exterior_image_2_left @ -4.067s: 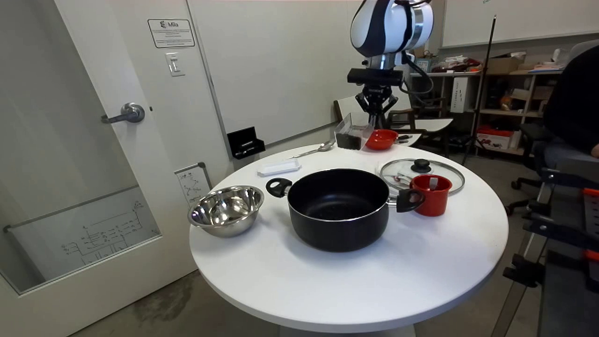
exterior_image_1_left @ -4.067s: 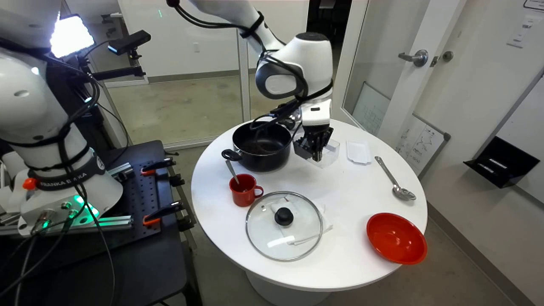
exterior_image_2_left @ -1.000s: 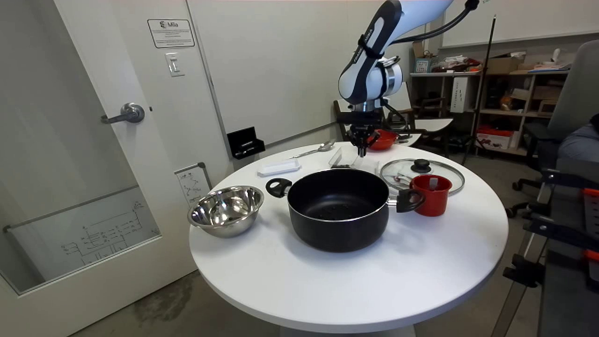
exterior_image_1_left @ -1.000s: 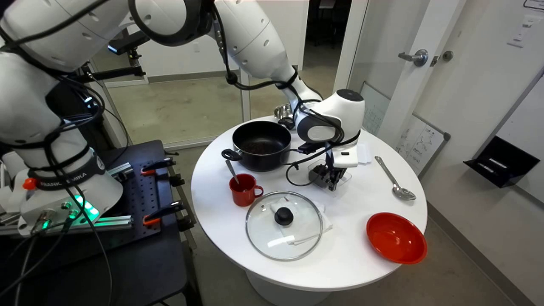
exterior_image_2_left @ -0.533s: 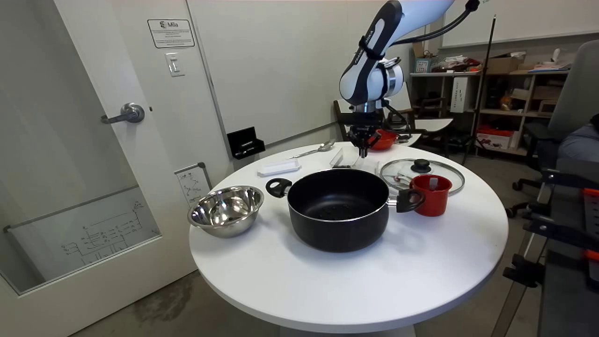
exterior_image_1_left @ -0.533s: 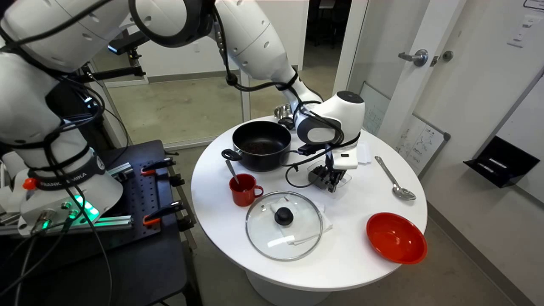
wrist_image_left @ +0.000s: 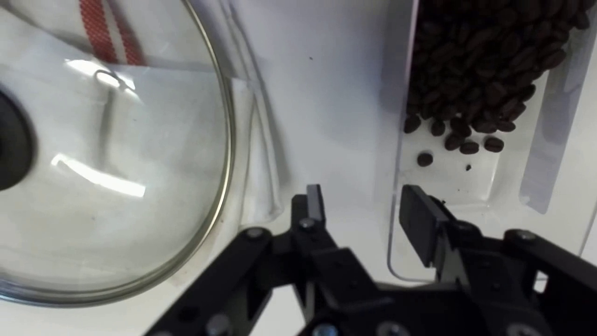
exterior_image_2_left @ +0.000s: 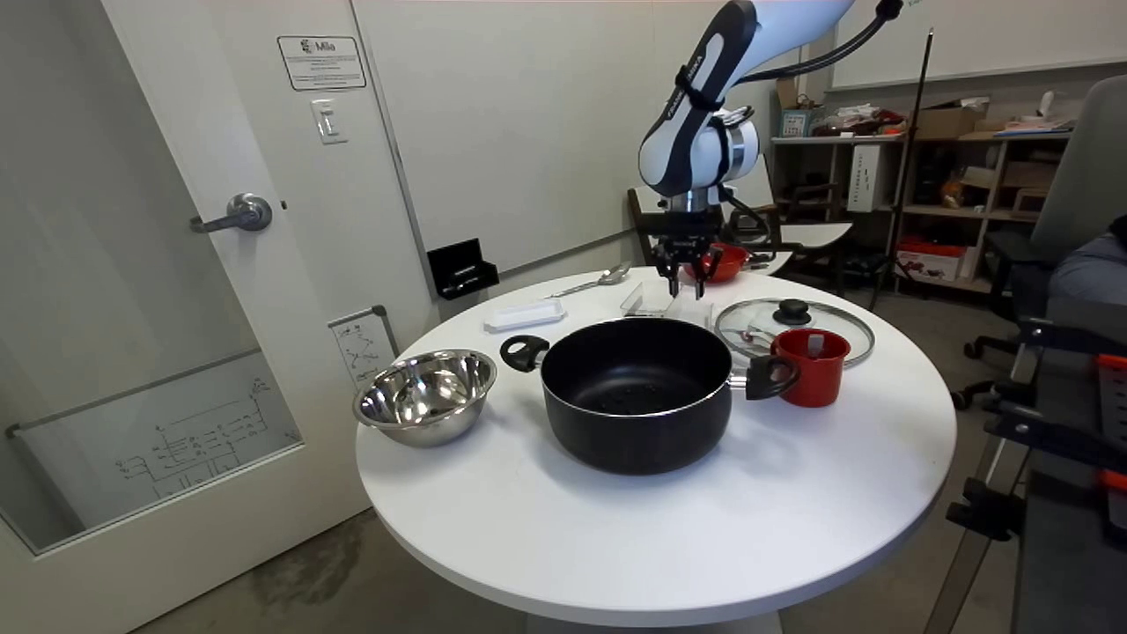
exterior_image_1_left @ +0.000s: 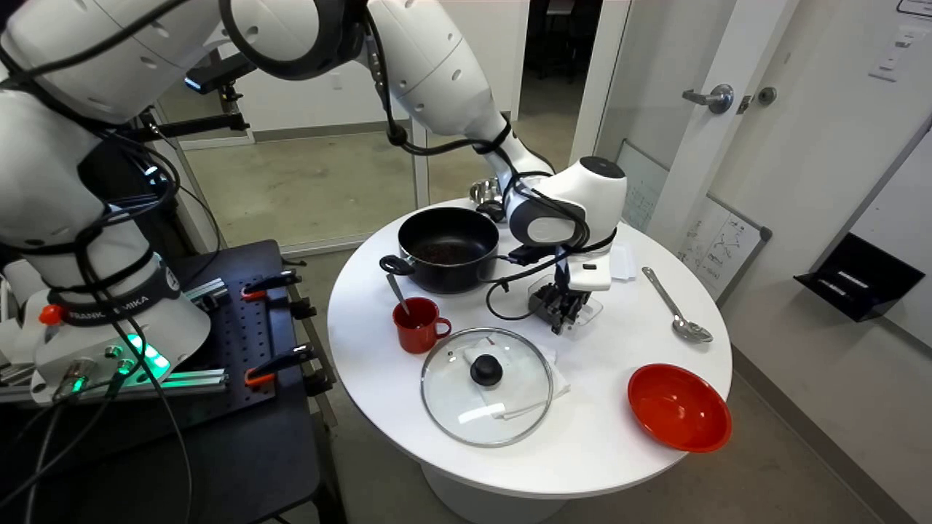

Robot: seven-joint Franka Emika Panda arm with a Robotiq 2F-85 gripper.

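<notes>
A clear box (wrist_image_left: 466,186) with dark coffee beans (wrist_image_left: 485,60) heaped at its far end sits on the white table. My gripper (wrist_image_left: 361,205) stands open astride one side wall of it. In the wrist view the left finger (wrist_image_left: 315,203) is outside the box and the right finger (wrist_image_left: 419,224) is over its inside, with a gap on both sides of the wall. Both exterior views show the gripper (exterior_image_2_left: 687,286) low at the box (exterior_image_2_left: 647,299); the arm partly covers the box (exterior_image_1_left: 591,309) in an exterior view.
A black pot (exterior_image_1_left: 448,276) with dark specks inside stands near the box. A glass lid (exterior_image_1_left: 486,407) rests on a white cloth. Around them are a red mug (exterior_image_1_left: 417,335), red bowl (exterior_image_1_left: 679,411), slotted spoon (exterior_image_1_left: 666,302), white tray (exterior_image_2_left: 526,315) and steel bowl (exterior_image_2_left: 427,409).
Some seconds ago the gripper held the box up, tilted; it then came down to the table. Within the last half second the fingers have parted and let go of the box wall.
</notes>
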